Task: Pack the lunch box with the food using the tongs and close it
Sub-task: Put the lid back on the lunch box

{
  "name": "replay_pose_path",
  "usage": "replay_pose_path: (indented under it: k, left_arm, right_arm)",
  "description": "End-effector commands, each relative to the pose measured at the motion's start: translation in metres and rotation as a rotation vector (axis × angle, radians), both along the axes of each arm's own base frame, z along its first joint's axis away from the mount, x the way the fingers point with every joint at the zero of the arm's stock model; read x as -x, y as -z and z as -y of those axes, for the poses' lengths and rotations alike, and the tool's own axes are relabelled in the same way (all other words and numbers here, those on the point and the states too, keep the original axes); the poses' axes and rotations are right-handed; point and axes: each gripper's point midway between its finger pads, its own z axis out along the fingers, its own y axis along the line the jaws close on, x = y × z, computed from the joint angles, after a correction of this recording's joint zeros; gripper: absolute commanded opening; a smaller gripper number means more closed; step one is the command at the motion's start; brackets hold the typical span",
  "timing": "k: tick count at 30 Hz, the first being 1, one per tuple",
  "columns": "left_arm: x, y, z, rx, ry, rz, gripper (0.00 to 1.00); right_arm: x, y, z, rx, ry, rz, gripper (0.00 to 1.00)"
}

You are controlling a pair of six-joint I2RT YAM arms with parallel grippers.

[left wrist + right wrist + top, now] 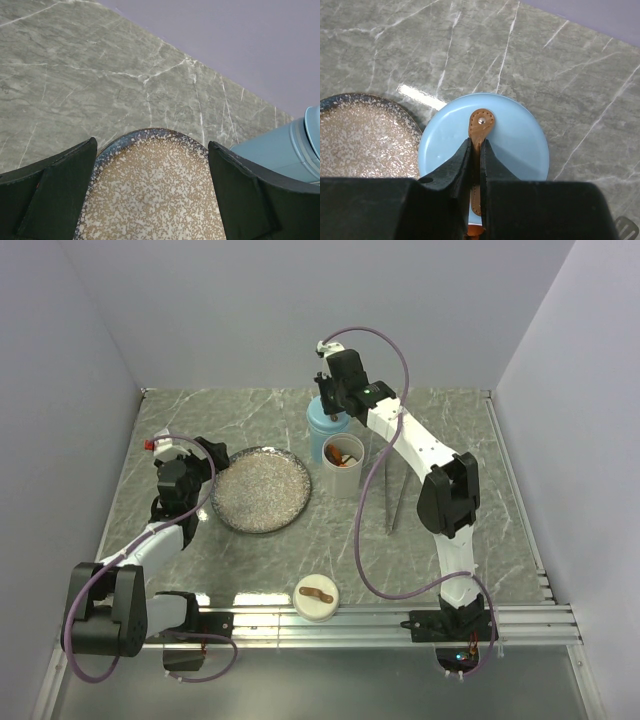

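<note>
Pinching the blue lid [520, 145] by its strap [481, 122]
The right gripper [477, 145] is clamped shut on the brown strap alone, so the lid may swing or slip. The blue container [316, 426] could also knock the white cup [343, 476] just beside it, spilling the food [345, 452] inside. The tongs [394, 502] lie on the table [480, 490] right of the cup. The left gripper [152, 145] hangs wide open and empty at the plate [150, 200] rim.

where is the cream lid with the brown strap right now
In the top view, the cream lid lies flat at the near edge of the table, against the metal rail and nearer the camera than the speckled plate.
</note>
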Motion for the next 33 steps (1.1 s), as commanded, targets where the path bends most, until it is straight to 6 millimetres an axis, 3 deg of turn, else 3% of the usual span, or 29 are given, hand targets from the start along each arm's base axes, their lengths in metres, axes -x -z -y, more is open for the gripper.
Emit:
replay_pose_path:
  k: [1, 6, 9, 21, 33]
  left_arm:
    - [-0.01, -0.031, 0.003, 0.014, 0.018, 0.09, 0.99]
    - [-0.01, -0.031, 0.005, 0.017, 0.024, 0.093, 0.98]
    - [-0.01, -0.031, 0.004, 0.017, 0.023, 0.092, 0.98]
    - [-0.01, -0.03, 0.004, 0.017, 0.021, 0.09, 0.98]
    - [-0.009, -0.028, 0.004, 0.018, 0.02, 0.089, 0.98]
  right_arm:
    - [0.007, -0.019, 0.01, 0.007, 0.006, 0.014, 0.07]
    - [0.005, -0.057, 0.01, -0.022, -0.001, 0.074, 0.07]
    - [0.004, -0.068, 0.008, -0.022, -0.007, 0.083, 0.07]
    - [0.011, -0.019, 0.007, 0.028, -0.02, -0.035, 0.08]
    - [0.001, 0.008, 0.002, 0.033, -0.025, -0.053, 0.07]
